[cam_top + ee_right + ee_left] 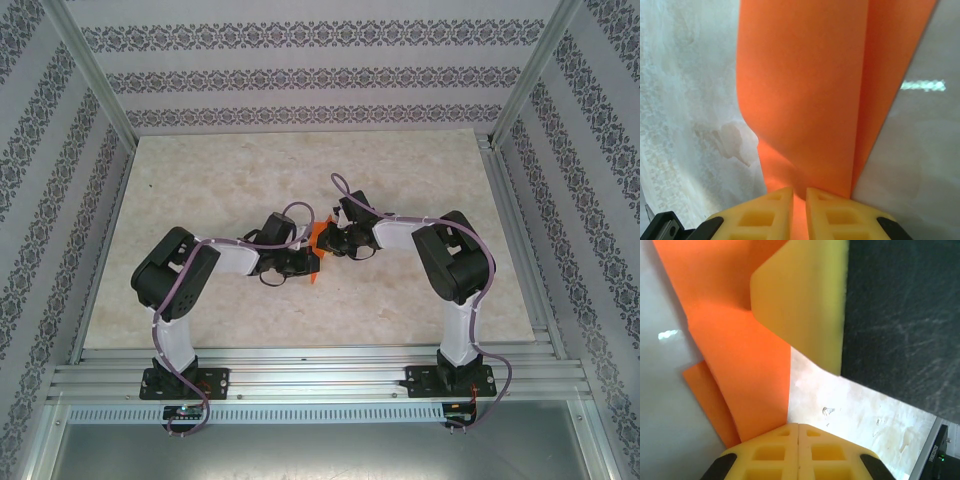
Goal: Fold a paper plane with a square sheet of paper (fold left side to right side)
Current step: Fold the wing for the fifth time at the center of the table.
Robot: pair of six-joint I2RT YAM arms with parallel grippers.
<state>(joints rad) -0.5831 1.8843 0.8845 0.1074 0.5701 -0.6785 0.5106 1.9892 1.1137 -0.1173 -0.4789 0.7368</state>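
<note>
Claws meet above the table: our left gripper pinches the creased square sheet of paper, our right gripper part open around it. We judge the left-to-right fold underway; flattening it squarely comes next.

At mid-desk the left claw and right claw stand tip to tip, the paper clamped by the former, leaving no gap to pass between. The left elbow and right elbow bar the near flanks. The far desk lies open up to the walls and 2 posts.
</note>
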